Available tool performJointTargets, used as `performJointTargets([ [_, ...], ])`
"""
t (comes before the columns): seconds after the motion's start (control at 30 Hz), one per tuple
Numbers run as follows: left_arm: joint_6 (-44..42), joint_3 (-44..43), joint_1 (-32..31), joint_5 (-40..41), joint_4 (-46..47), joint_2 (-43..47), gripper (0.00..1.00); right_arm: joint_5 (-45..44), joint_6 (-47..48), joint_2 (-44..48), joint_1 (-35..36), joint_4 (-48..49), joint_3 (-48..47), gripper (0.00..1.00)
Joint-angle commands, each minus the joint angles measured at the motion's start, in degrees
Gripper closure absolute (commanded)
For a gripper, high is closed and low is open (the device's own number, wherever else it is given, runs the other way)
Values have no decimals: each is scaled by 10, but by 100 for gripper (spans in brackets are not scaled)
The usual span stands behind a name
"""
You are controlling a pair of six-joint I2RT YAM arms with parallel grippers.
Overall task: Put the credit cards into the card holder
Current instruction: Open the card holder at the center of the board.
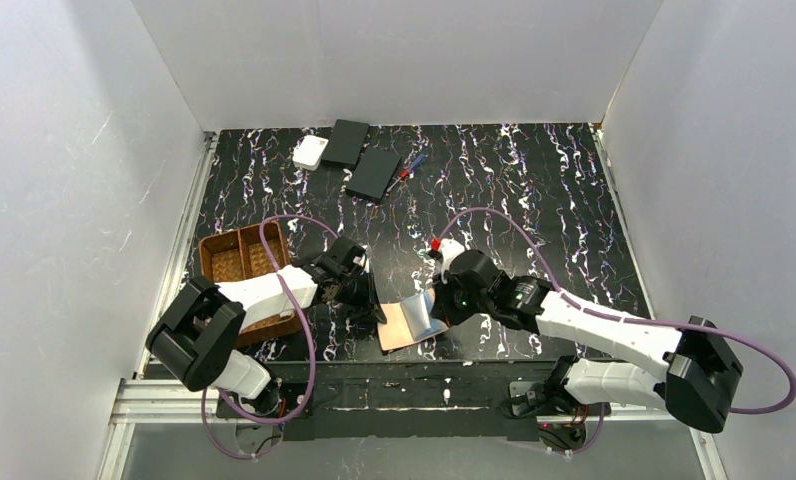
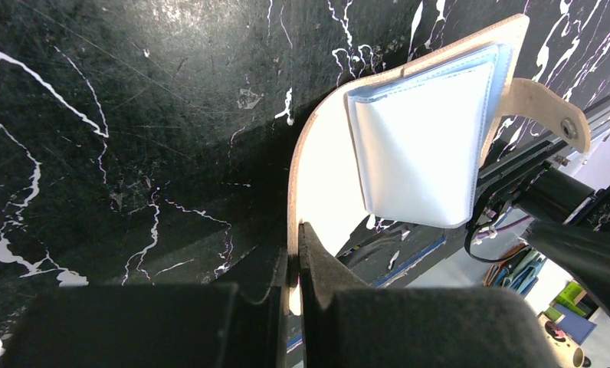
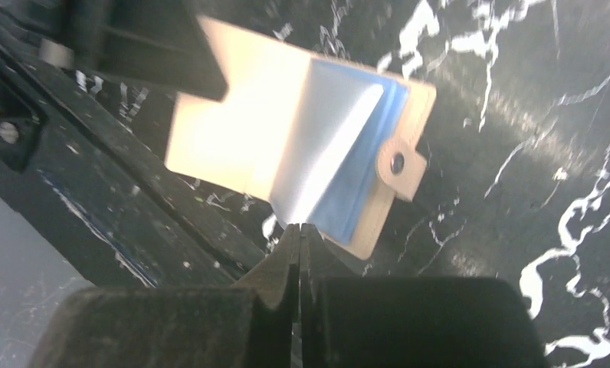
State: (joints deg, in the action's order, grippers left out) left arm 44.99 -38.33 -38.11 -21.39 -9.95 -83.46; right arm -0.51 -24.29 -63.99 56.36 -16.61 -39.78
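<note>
left gripper (image 2: 293, 249): clenched. It's gripping the tan cover of the card holder (image 2: 321, 176) by its left edge. You're using it as the anchor so the wallet isn't sliding or folding shut.
card holder: sitting open at bottom centre of the top view, at the near edge of the table (image 1: 534, 190), between the two grippers. The cover is bowing up off the surface, not lying flat.
right gripper (image 3: 300, 234): fingers are pressing together, tips meeting the lower edge of the clear pockets (image 3: 325, 153). Looks like it's pinching one leaf and tenting it up, presumably for opening a slot. Can't tell how many leaves are in the pinch.
clasp tab (image 3: 400, 162): hanging free right of centre in the right wrist view, so nothing is locking the wallet.
credit cards: I'm not seeing a loose one in any view. The blue showing behind the shiny leaf could be a card or just pocket tint, can't tell.
woven tray (image 1: 236, 258): sitting left of centre in the top view, contents too small to read.
stage: I'm judging this as pocket-opening prep, with no card going in yet.
next: both grippers are occupied, so you're going to need the right one freed for fetching a card while the left is holding the cover.
risk: the leaf is looking thin and slippery. Pulling hard may end up dragging the wallet out of the left pinch.
</note>
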Motion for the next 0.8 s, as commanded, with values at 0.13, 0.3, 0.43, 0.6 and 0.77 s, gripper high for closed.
performJointTargets([
  [0.13,-8,-8,-3,4,-15,3,100,-20,-26,-5,1,35,43,99],
  [0.3,-6,-7,-3,1,-11,0,100,-2,-41,-27,1,96,73,99],
  [0.43,-4,-6,-3,-1,-9,1,100,-6,-33,-53,1,111,69,99],
  [0.6,-6,-8,-3,-4,-9,-3,100,13,-39,-69,1,150,70,99],
  [0.77,-5,-10,-3,-7,-3,-10,100,78,-81,-97,1,267,84,99],
])
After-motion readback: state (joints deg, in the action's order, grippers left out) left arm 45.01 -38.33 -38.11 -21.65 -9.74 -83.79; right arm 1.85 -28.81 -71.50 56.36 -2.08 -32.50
